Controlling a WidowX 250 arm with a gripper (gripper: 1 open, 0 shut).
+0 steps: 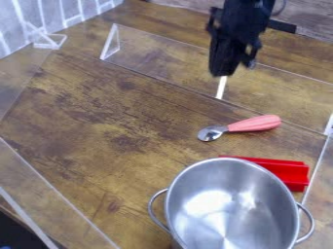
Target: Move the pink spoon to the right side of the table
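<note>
Single fixed view, mounted high, looking down obliquely across the table [92, 117] from its near edge. Mid range: the gripper [224, 89] enters from the top edge, the steel pot [235, 209] sits nearest the lens (partly cropped at bottom).

One pink spoon [240, 126]; one pot [235, 212]

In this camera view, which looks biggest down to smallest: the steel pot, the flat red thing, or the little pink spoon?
1. Steel pot, by far the largest, though it also sits nearest the camera.
2. Flat red object, partly hidden behind the pot, so its full size is unsure.
3. Pink spoon, close to the red object in visible length but thinner.
</note>
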